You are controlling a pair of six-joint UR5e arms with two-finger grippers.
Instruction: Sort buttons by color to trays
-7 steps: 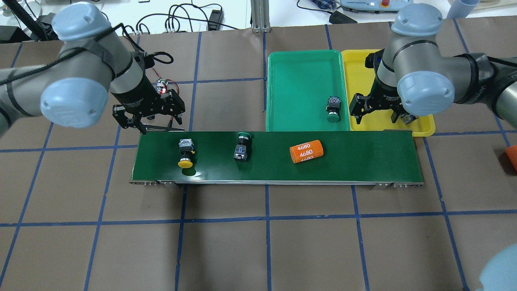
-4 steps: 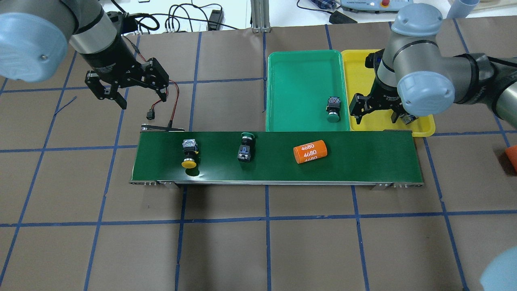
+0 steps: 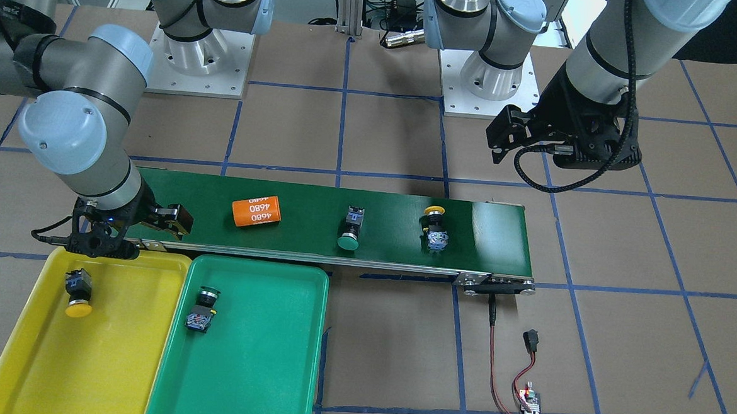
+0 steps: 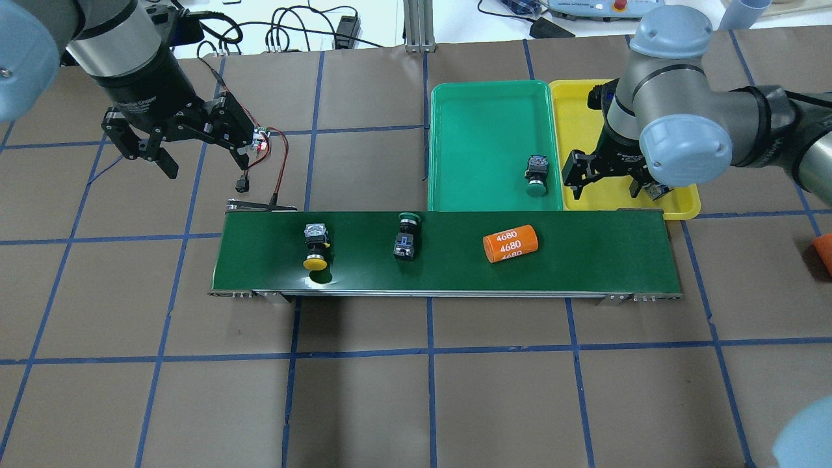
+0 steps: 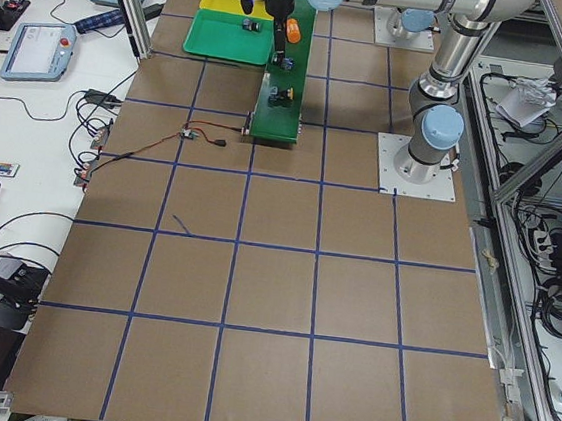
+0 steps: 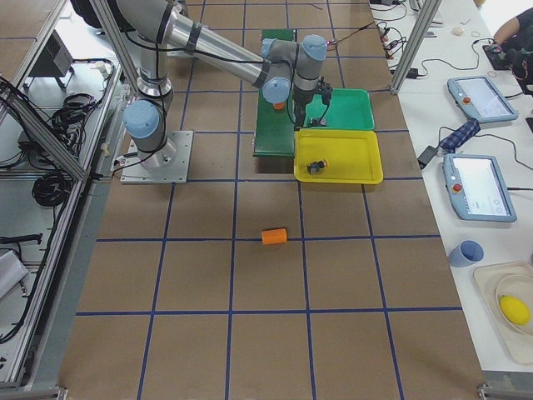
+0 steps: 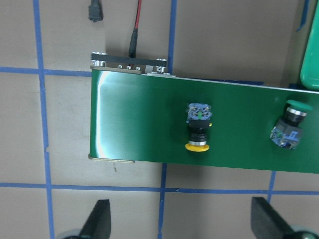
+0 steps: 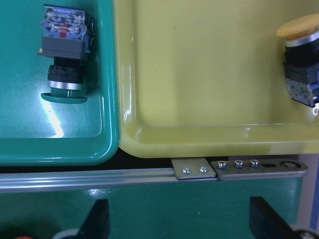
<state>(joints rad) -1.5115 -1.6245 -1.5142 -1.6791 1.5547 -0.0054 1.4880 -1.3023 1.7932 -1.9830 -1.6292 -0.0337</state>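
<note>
Left gripper [image 4: 203, 157] pulls back from belt [image 4: 585, 257], wide open, empty. Right gripper [image 4: 606, 186] open, empty, over yellow tray [image 4: 575, 114]. Yellow button [image 4: 315, 250], green button [image 4: 406, 240] drift along belt toward green tray [image 4: 481, 117]; other two already sorted.

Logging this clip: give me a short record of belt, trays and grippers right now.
Belt: unsorted yellow button, unsorted green button, orange cylinder
Green tray: sorted green button
Yellow tray: sorted yellow button
Left gripper: open, empty, over table beside belt
Right gripper: open, empty, over yellow tray's rim
</note>
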